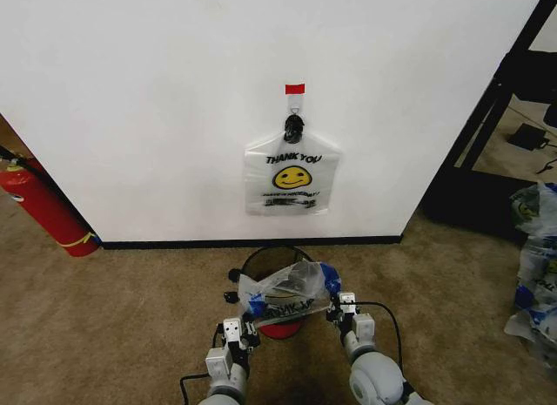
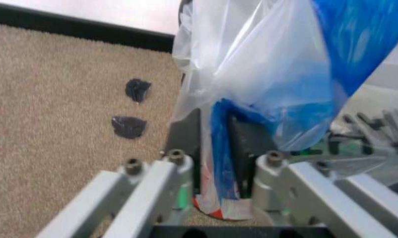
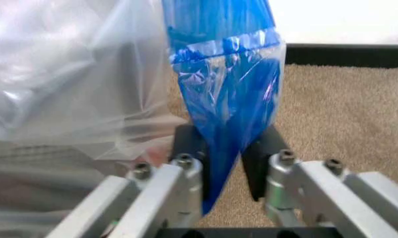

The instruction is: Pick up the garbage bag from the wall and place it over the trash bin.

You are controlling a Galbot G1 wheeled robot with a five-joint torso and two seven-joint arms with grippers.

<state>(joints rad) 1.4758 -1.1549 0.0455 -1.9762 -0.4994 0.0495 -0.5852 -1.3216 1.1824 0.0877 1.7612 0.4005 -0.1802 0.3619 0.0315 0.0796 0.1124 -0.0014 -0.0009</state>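
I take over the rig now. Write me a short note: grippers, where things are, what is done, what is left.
Left gripper: opening, letting go of the garbage bag at one blue handle.
Right gripper: opening, letting go of the other blue handle.
The bag is off the wall and stretched above the trash bin.
A similar smiley bag hangs on the hook.
Left: finish releasing the bag.

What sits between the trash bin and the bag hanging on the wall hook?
In the head view, only bare carpet, the black baseboard and plain wall separate the trash bin from the hanging bag.
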